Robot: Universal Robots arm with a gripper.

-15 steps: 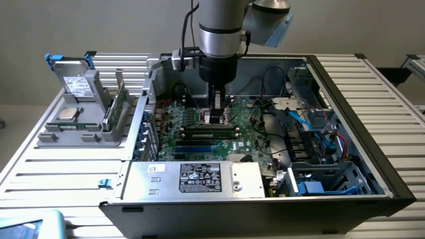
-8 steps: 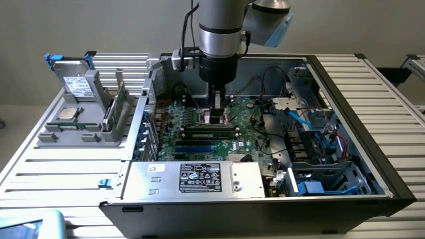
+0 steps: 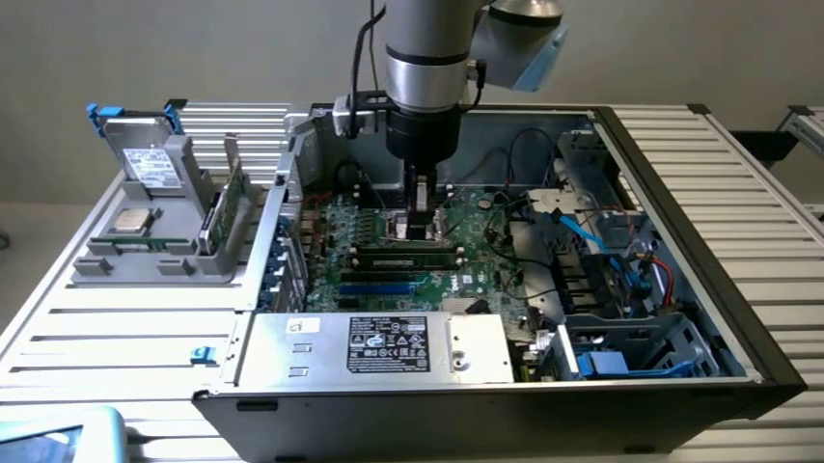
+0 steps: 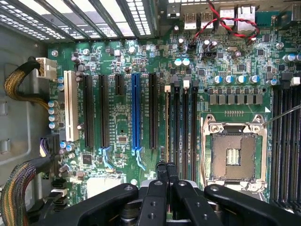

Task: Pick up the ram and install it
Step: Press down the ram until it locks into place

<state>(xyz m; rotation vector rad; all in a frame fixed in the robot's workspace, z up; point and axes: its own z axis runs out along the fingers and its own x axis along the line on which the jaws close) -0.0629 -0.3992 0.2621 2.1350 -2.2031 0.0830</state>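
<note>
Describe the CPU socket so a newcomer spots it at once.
Look inside the open PC case at the green motherboard. The CPU socket sits between two banks of long black memory slots. It alone is square, with a silver metal frame around a dark, empty centre; its neighbours are long and narrow.

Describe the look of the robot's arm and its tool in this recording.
The arm is a polished silver metal cylinder with a pale blue-capped joint beside it and a thin black cable running down its side. Below it sits a black cylindrical wrist section with a small grey box clamped on. The tool is matte black, with angular linkage arms held by round screws and narrow fingers.
</note>
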